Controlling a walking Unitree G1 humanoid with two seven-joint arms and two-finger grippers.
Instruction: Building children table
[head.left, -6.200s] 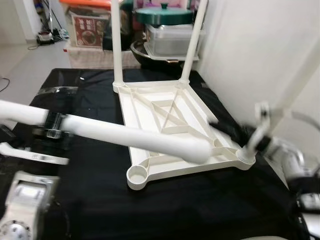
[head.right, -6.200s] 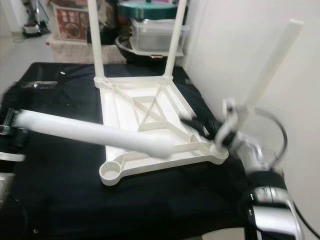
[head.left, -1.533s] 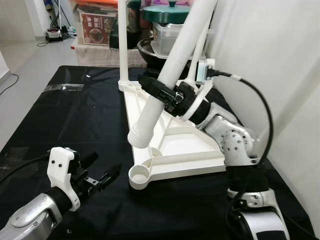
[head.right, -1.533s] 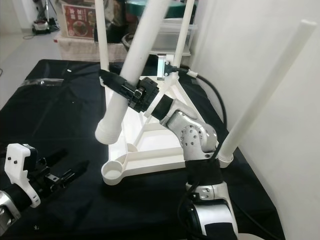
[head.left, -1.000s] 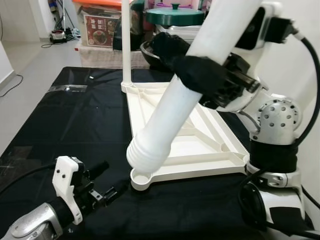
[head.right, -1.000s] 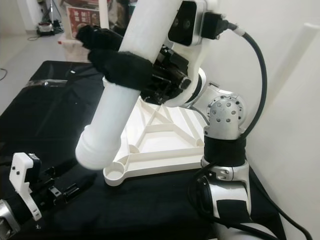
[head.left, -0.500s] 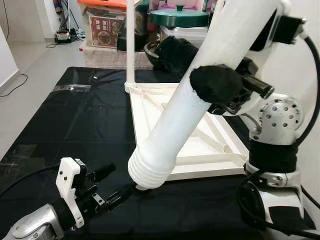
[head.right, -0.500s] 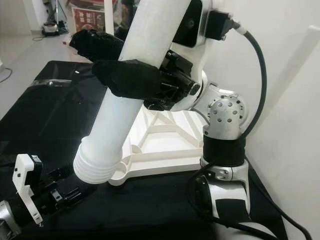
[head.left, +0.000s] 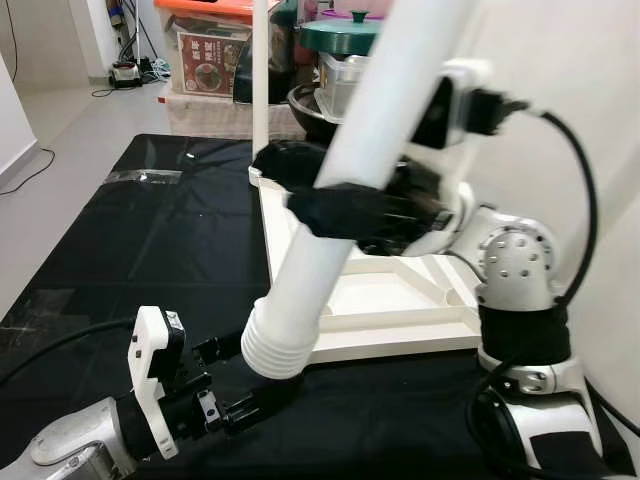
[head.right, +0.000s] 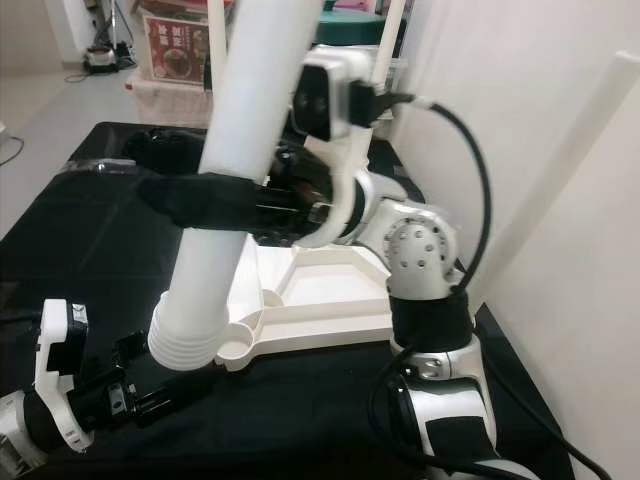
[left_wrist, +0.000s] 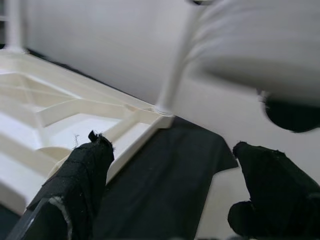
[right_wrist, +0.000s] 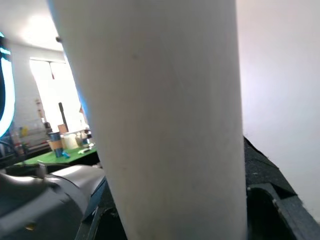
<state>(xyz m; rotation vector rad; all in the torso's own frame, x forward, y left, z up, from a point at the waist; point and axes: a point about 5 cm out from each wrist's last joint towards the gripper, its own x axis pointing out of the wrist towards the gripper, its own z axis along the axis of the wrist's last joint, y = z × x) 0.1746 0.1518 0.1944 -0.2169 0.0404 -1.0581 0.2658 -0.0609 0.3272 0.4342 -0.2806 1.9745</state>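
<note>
A: What are the jaws doing?

B: The right gripper (head.left: 335, 190) is clamped round the white table leg (head.left: 340, 205), part-way up it. The left gripper (head.left: 240, 385) has its jaws apart, set low at the leg's ribbed end (head.right: 182, 348).

A: And where is that end?

B: In the air, short of the near-left corner socket (head.right: 236, 351) of the upturned white tabletop (head.left: 385, 300), which lies on the black cloth (head.left: 120, 250). The leg leans; it looks not yet seated.

A: How much is built?

B: Two far legs stand upright, one at the far-left corner (head.left: 260, 85), and a third (head.right: 560, 165) rises by the wall. This reads as the last leg.

A: The arms?

B: The right arm (head.left: 515, 265) reaches across the tabletop to the left. The left forearm lies low and forward along the cloth.
</note>
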